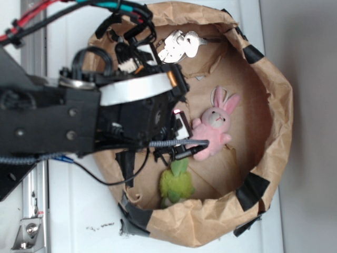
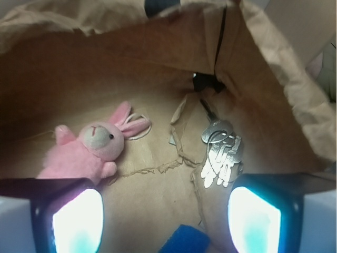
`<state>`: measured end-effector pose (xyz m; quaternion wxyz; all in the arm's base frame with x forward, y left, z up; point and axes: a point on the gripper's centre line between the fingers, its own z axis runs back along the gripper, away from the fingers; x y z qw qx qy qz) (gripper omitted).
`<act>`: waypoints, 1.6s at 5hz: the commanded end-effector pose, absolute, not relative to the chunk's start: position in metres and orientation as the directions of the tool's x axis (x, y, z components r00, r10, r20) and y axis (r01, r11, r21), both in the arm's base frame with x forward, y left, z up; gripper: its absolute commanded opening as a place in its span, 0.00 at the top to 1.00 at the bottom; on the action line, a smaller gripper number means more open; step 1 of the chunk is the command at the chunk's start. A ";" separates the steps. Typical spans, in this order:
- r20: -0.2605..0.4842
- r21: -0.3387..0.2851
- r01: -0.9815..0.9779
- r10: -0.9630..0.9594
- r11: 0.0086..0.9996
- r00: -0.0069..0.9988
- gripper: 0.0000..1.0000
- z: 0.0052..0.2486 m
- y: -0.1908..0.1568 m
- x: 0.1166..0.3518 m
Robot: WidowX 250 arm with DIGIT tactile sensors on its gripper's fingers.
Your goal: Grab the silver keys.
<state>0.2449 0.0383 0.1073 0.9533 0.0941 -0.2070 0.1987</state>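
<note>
In the exterior view, the silver keys [image 1: 179, 45] are seen lying at the upper wall of the brown paper bin [image 1: 274, 84], well apart from the hand [image 1: 181, 138], which is positioned beside the pink bunny [image 1: 215, 128] and above the green toy [image 1: 176, 183]. In the wrist view, the hand [image 2: 168, 211] is shown spread, with nothing between its fingers [image 2: 78, 219]; the keys are located just ahead of the right-side finger, the bunny ahead of the left. A closure made without first centring on the keys is judged likely to catch the bunny or crumpled paper instead.
</note>
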 end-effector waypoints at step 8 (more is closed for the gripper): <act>0.355 0.125 -0.314 0.253 0.941 0.900 0.00 0.086 0.098 0.243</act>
